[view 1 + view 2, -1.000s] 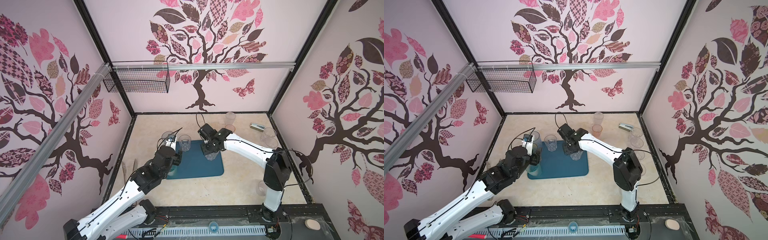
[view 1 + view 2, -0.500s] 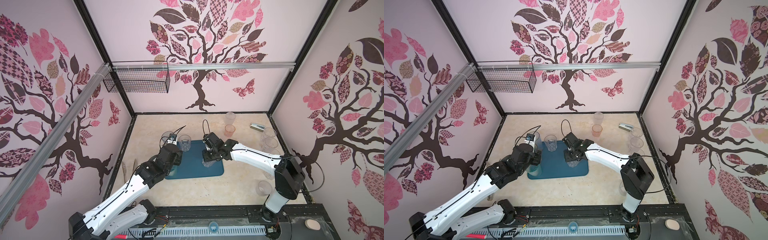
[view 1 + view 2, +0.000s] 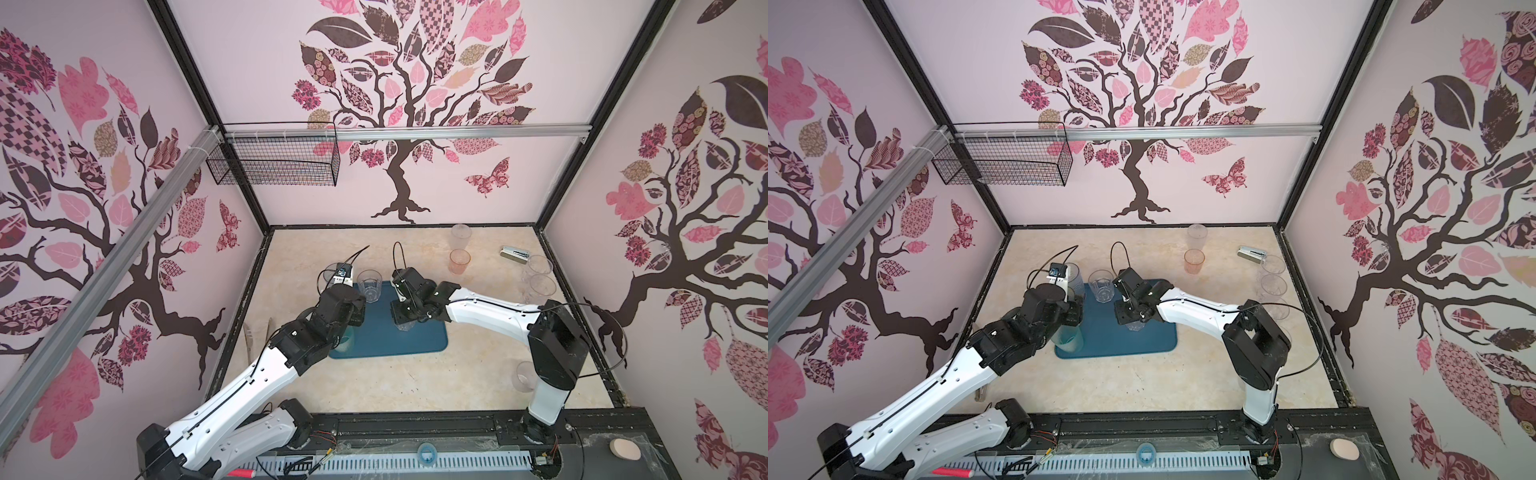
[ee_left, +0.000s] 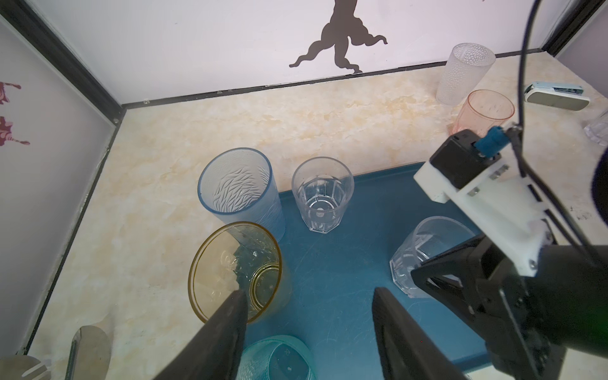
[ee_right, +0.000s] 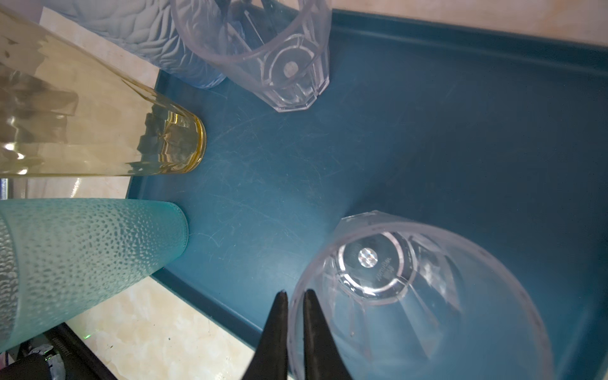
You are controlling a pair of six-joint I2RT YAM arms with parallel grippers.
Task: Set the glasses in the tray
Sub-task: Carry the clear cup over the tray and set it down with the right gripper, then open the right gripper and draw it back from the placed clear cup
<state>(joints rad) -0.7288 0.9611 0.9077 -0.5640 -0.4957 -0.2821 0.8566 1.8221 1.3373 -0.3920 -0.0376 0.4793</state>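
The dark teal tray (image 3: 424, 343) (image 3: 1158, 345) lies mid-table. My right gripper (image 5: 294, 292) (image 3: 401, 318) is shut on the rim of a clear ribbed glass (image 5: 411, 296) (image 4: 424, 243) that stands on the tray, one finger inside and one outside. My left gripper (image 4: 309, 291) is open above the tray's left part, holding nothing. A teal glass (image 4: 276, 358) (image 5: 82, 256) stands below it and a yellow glass (image 4: 237, 273) beside its finger. Another clear glass (image 4: 320, 197) (image 3: 370, 286) stands at the tray's back. A blue-grey glass (image 4: 240, 190) is at the back left corner.
A pink glass (image 3: 459, 261) and a frosted glass (image 3: 460, 236) stand at the back. Clear glasses (image 3: 539, 266) line the right wall and one (image 3: 524, 376) stands by the right arm's base. A silver stapler-like object (image 3: 514, 253) lies back right. A wire basket (image 3: 274, 166) hangs high.
My right gripper carried the clear glass from the tray's back toward its middle and down onto it. The left gripper has barely moved.
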